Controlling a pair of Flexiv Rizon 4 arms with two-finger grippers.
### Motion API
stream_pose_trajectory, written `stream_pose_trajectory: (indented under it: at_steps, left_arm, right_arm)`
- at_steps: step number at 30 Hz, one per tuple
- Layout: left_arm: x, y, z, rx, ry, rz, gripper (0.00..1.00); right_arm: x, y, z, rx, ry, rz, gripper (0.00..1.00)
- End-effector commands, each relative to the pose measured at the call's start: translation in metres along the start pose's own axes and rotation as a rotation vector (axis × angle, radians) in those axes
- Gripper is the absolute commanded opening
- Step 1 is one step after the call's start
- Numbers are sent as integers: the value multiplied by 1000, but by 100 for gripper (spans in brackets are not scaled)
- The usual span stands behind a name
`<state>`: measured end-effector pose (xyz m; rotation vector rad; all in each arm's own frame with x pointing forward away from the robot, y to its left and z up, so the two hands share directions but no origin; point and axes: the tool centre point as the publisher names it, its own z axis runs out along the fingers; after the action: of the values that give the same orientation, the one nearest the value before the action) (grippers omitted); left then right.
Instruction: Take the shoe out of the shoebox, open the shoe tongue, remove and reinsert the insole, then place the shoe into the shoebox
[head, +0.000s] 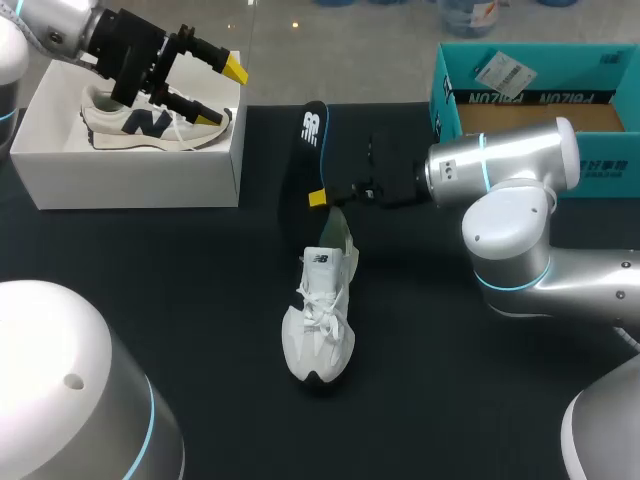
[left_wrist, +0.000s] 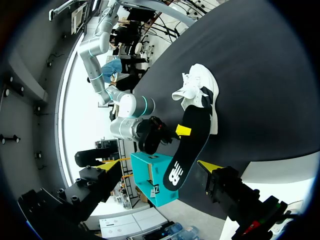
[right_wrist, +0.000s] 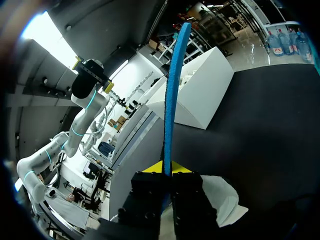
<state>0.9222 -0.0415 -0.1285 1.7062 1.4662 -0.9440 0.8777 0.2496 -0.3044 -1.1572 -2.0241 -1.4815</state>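
The white shoe (head: 320, 330) is lying at the frame's centre, toe toward the bottom edge and opening turned up, which I judge is leaving it ready to take the insole (head: 308, 150). I am pinching that insole upright in my right gripper (head: 320, 198), the arm reaching in from the right, just above the heel. My left gripper (head: 225, 92) is hovering, fingers spread, over the shoebox (head: 130, 185) at upper left.

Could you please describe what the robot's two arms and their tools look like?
The left arm and right arm are built of rounded silver-white links with thin cyan rings at the joints. The left tool and right tool are blocky and black, each with two black fingers ending in bright yellow wedge tips.
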Motion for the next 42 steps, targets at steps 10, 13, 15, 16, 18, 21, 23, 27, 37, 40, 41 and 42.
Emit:
stream_pose_trajectory:
  at_steps: [10,13,15,16,18,21,23,27,37,40,41,42]
  left_arm:
    - [0,-1,0,-1,3,1,100]
    - [0,-1,0,-1,3,1,100]
    - [0,-1,0,-1,3,1,100]
    - [0,-1,0,-1,3,1,100]
    - [0,-1,0,-1,3,1,100]
    - [0,-1,0,-1,3,1,100]
    - [0,-1,0,-1,3,1,100]
    - [0,-1,0,-1,3,1,100]
    - [0,-1,0,-1,3,1,100]
    - [0,-1,0,-1,3,1,100]
    - [0,-1,0,-1,3,1,100]
    - [0,-1,0,-1,3,1,100]
  right_arm:
    - [3,12,-21,-48,-106,-119,0]
    - [-4,13,-21,-59,-101,-194,0]
    - [-8,14,-21,-58,-107,-230,0]
    - [-9,15,-21,-61,-107,-234,0]
    - [-11,19,-24,-85,-97,-245,0]
    - [-6,27,-26,-100,-80,-269,0]
    - [-7,30,-28,-124,-34,-299,0]
    - [-11,28,-26,-125,24,-311,0]
    - [-13,24,-26,-91,49,-278,0]
    - [-13,24,-26,-91,49,-278,0]
    - [-13,24,-26,-91,49,-278,0]
    - [-13,24,-26,-91,49,-278,0]
